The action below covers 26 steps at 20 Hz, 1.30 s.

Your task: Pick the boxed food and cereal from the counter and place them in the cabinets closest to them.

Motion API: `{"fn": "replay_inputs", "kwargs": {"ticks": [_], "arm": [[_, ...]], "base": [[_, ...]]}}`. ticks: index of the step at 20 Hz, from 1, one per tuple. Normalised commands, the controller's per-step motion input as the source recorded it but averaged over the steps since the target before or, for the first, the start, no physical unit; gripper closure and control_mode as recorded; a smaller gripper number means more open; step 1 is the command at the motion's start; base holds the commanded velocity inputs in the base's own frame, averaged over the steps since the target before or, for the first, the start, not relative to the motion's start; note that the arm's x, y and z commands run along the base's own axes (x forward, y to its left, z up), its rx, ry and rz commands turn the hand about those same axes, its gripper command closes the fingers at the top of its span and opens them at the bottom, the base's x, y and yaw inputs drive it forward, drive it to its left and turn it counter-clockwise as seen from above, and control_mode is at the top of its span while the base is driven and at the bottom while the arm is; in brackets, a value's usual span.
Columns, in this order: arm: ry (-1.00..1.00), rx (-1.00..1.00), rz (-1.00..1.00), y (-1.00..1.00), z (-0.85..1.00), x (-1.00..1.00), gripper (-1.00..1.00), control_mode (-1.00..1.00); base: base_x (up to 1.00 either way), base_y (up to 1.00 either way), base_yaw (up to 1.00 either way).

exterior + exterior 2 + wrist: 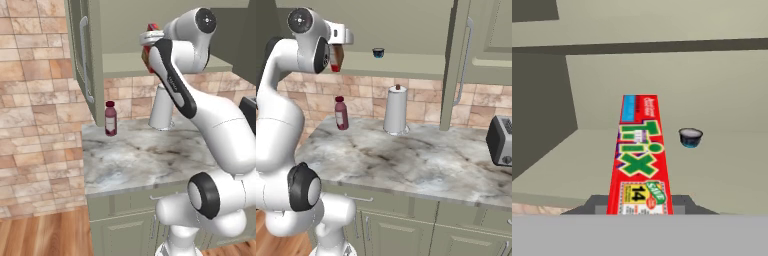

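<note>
My fingers [639, 202] grip the red cereal box [641, 155], held up at the open cabinet [87, 60], just over its green shelf [722, 165], near a small dark cup [690, 137]; not released yet. Judging: cereal half done, boxed food left, can't spot it. Marble counter [406, 160] carries a maroon bottle [341, 113], paper towel roll [395, 110], toaster [501, 140]; brick backsplash behind

A tan and terracotta stone-tile wall [35, 100] fills the left of the left base view and runs as a backsplash [421, 102] behind the grey-veined marble counter [421, 160]. Olive-green lower cupboards [401, 230] sit under the counter at the bottom of the frame. Wood plank floor [45, 235] shows at lower left.
</note>
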Motion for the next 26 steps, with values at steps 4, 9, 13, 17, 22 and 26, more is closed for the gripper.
{"fn": "replay_inputs", "kwargs": {"ticks": [4, 9, 13, 17, 22, 26], "arm": [[0.0, 0.0, -0.03, 0.0, 0.0, 0.44, 1.0, -1.0], [0.0, 0.0, -0.03, 0.0, 0.0, 0.48, 1.0, -1.0], [0.0, 0.0, -0.02, 0.0, -0.03, 0.44, 1.0, -1.0], [0.0, 0.0, -0.01, 0.0, -0.1, 0.39, 1.0, -1.0], [0.0, 0.0, 0.0, 0.0, -0.09, 0.37, 1.0, -1.0], [0.0, 0.0, 0.0, 0.0, -0.06, 0.43, 1.0, -1.0]], "base": [[0.0, 0.0, 0.0], [0.0, 0.0, 0.0], [0.0, 0.0, 0.0], [0.0, 0.0, 0.0], [0.0, 0.0, 0.0], [0.0, 0.0, 0.0]]}}
